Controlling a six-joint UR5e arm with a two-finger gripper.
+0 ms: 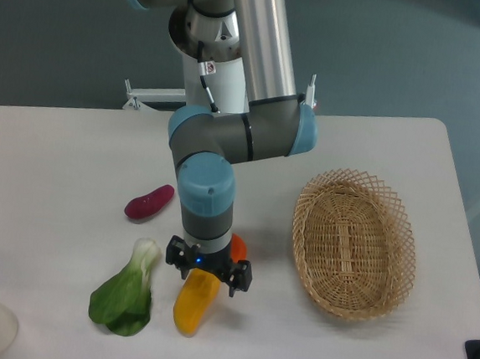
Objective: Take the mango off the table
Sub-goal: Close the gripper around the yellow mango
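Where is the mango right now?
The mango lies on the white table near its front edge, directly under the gripper, with the bok choy on its left and the orange just behind.

We find no text, number or brand that we can read anywhere in the view. A small sticker with a red mark (209, 67) sits on the white robot base (219, 81) behind the far edge of the table (57, 155), but it is too small for us to make out. The arm's housings carry no lettering we can see.
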